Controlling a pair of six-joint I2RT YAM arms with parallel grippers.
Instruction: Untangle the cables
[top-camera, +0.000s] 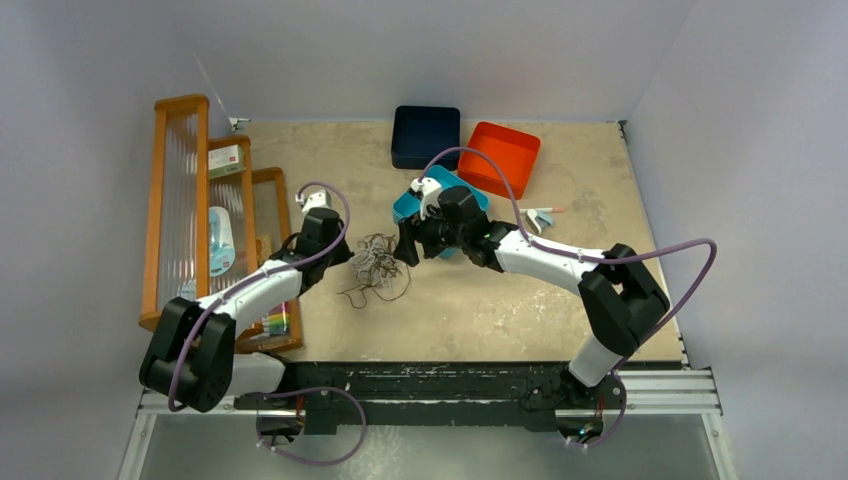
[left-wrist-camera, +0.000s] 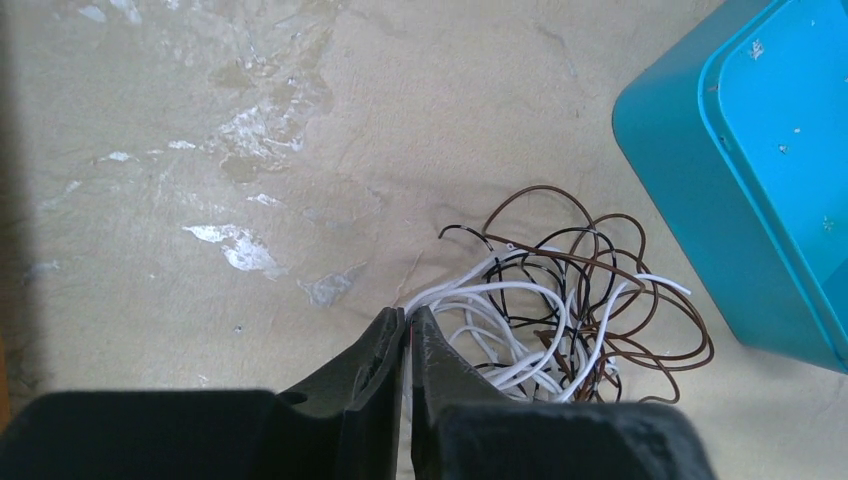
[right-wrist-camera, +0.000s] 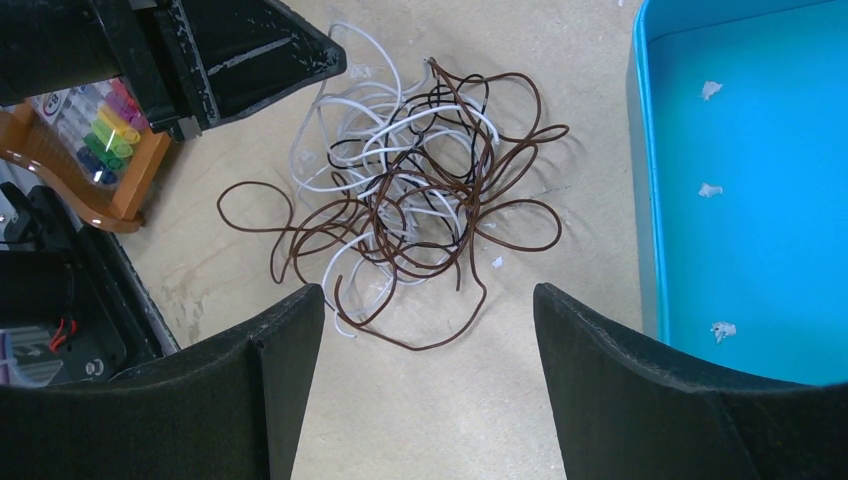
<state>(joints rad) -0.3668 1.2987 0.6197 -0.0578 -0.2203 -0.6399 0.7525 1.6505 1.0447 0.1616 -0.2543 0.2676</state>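
The cables (top-camera: 375, 265) lie as one tangled heap of thin white and dark brown-black wires on the table, between my two grippers. In the left wrist view the cables (left-wrist-camera: 560, 300) sit just right of my left gripper (left-wrist-camera: 408, 315), whose jaws are pressed together on a white strand at the heap's left edge. In the right wrist view the cables (right-wrist-camera: 410, 200) lie ahead of my right gripper (right-wrist-camera: 430, 290), which stands wide open above bare table with nothing between its fingers. My left gripper (right-wrist-camera: 250, 50) shows at the heap's far side there. From above, my right gripper (top-camera: 405, 245) hovers at the heap's right.
A teal bin (top-camera: 405, 205) stands right beside the heap, close to the right gripper (right-wrist-camera: 740, 150). A navy box (top-camera: 425, 135) and an orange tray (top-camera: 500, 155) sit at the back. A wooden rack (top-camera: 185, 200) with small items lines the left edge.
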